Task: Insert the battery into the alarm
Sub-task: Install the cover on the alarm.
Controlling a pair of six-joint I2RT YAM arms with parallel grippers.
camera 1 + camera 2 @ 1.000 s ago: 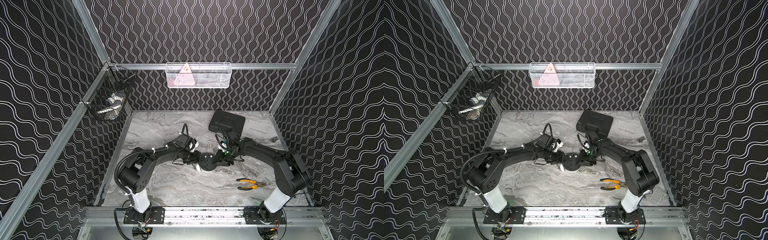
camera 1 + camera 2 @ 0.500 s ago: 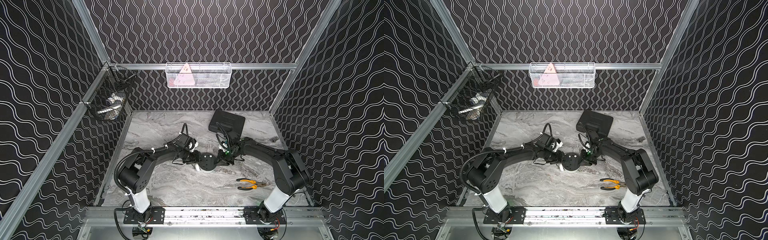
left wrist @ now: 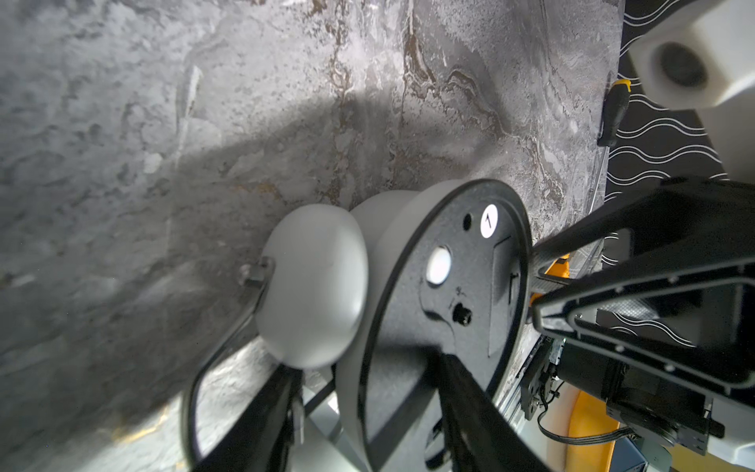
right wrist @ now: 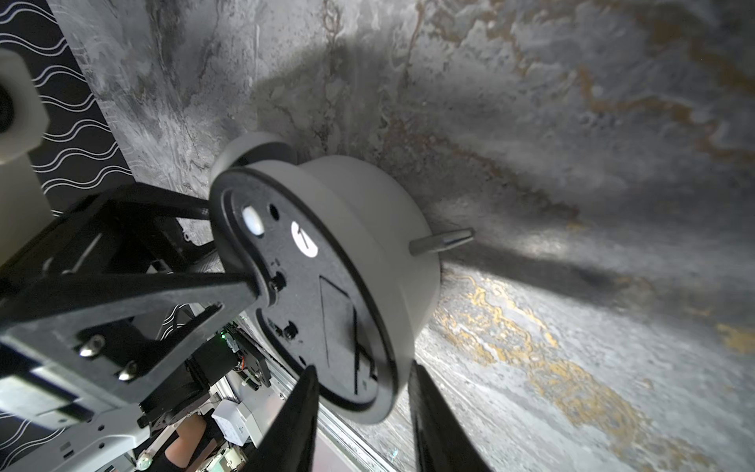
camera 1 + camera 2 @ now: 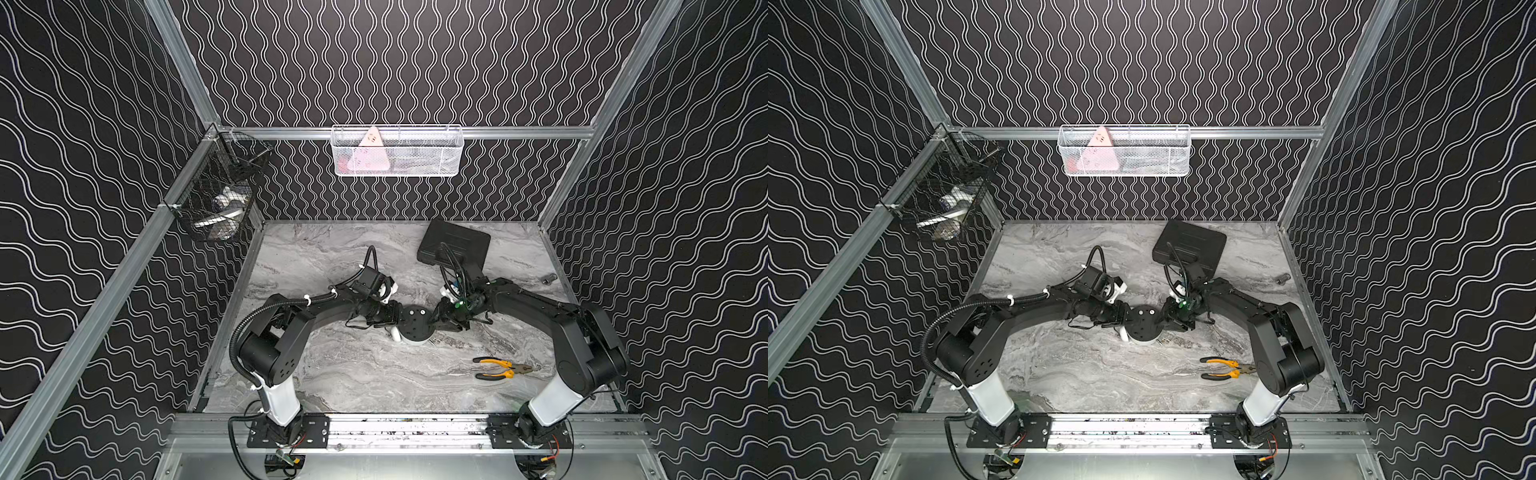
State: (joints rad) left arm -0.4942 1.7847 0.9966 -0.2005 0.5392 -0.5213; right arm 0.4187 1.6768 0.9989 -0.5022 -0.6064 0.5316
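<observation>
The alarm (image 5: 413, 322) lies face down at the table's middle, its black round back panel (image 5: 1143, 320) turned up. My left gripper (image 5: 395, 318) is shut on it from the left. In the left wrist view one finger (image 3: 453, 380) presses the back panel and the other finger (image 3: 278, 392) sits below a white bell (image 3: 314, 282). My right gripper (image 5: 434, 320) comes in from the right. In the right wrist view its fingers (image 4: 302, 408) are part open by the alarm's rim (image 4: 388, 392) beside the rectangular slot cover (image 4: 339, 327). The battery is out of view.
Yellow-handled pliers (image 5: 498, 368) lie at the front right. A black rectangular case (image 5: 453, 247) sits at the back right, with a small metal piece (image 5: 549, 278) near the right wall. A white basket (image 5: 397, 151) and a black wire basket (image 5: 220, 195) hang on the walls.
</observation>
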